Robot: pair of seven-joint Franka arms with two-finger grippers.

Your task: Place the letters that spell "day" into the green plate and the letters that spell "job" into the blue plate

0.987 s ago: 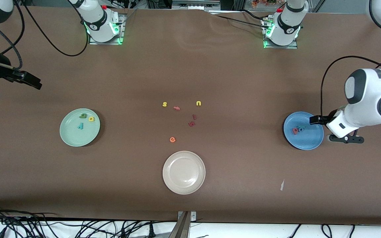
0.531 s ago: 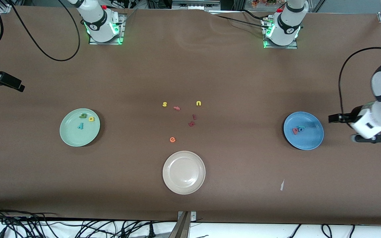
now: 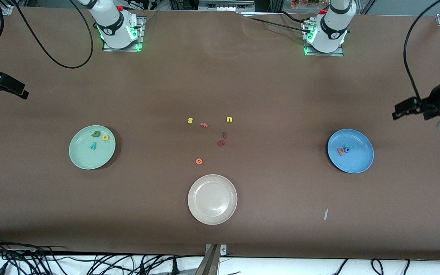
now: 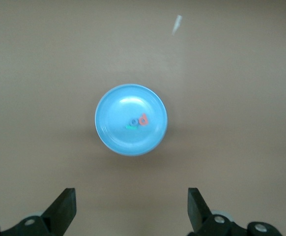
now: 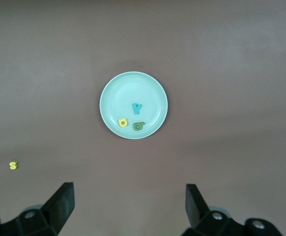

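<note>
Mint-green plate (image 3: 92, 147), at the left of the front view, carries the dark green d (image 3: 96, 133), the yellow a (image 3: 105, 137) and the teal y (image 3: 93, 145), all inside its rim. At the right of that view the blue plate (image 3: 350, 151) holds the red b (image 3: 341, 151), the blue o (image 3: 346, 149) and the teal j (image 3: 348, 146), bunched together and touching or nearly so. Both words look placed, so the sorting appears complete.

Between the plates, mid-frame, lie the spare letters: s (image 3: 190, 120), u (image 3: 229, 119), a pink letter (image 3: 204, 124), two dark red letters (image 3: 222, 139) and the orange e (image 3: 199, 161). A beige plate (image 3: 212, 199) sits below them, empty.

The left gripper (image 3: 409, 108) hangs at the right edge of the front view, above the table near the blue plate, jaws spread and holding nothing. The right gripper (image 3: 8, 87) is at the left edge, likewise spread and empty; its wrist view looks down on the green plate.

Little can go wrong now. The likeliest upset would be an arm dipping on its way home and clipping a plate rim, which could flick the light foam letters out.
</note>
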